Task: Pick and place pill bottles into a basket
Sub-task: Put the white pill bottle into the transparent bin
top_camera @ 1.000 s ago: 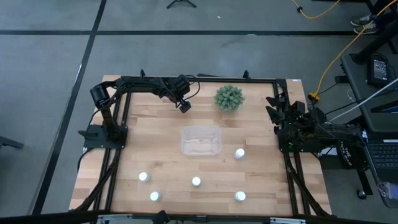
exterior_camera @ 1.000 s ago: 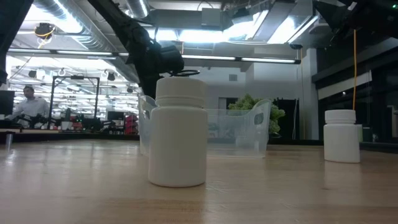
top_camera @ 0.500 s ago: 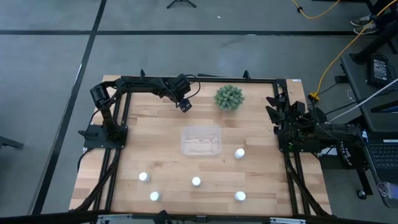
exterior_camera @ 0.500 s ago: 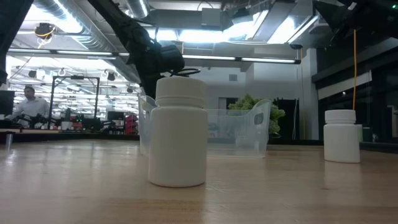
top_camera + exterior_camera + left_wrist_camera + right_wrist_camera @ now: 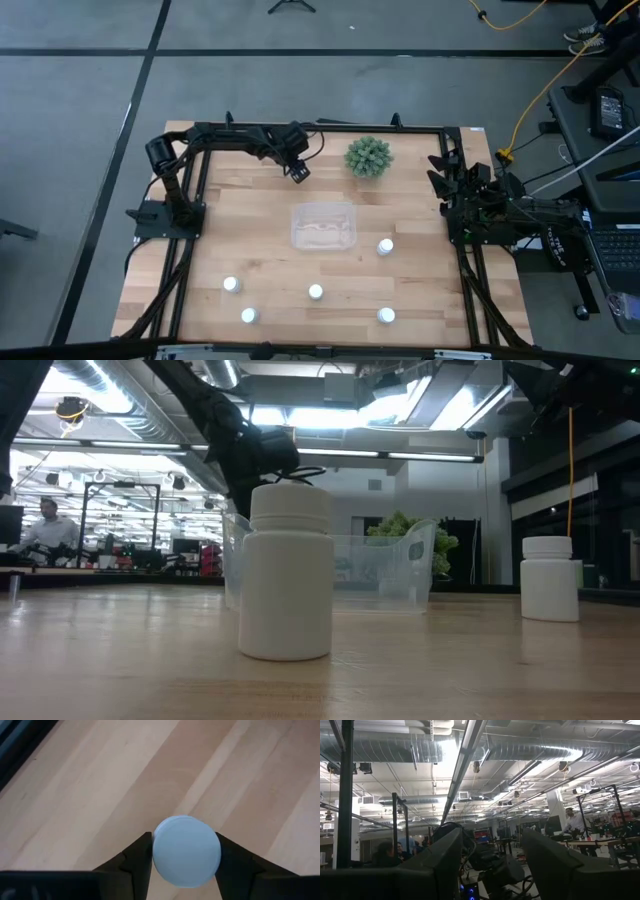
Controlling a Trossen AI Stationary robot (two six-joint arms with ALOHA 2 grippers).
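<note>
White bottle held: a pill bottle [image 5: 186,851] is pinched between the jaws of the left gripper [image 5: 299,172], not yet lifted off the desk near its far edge, between the far-left corner and the plant [image 5: 368,157].
Basket: the clear basket [image 5: 323,226] sits mid-desk, nothing certain seen inside it.
Bottles remaining: five pill bottles are left standing on the desk; one [image 5: 385,246] lies just beside the basket, four toward the near edge [image 5: 231,285] [image 5: 315,292] [image 5: 249,316] [image 5: 386,316].
Right gripper: parked at the right edge [image 5: 440,175], jaws spread and holding nothing.
Step in hand: the grasp of a bottle is judged just closed.
Next move: a lift, travel toward the basket, a lowering over it, then a release.
</note>
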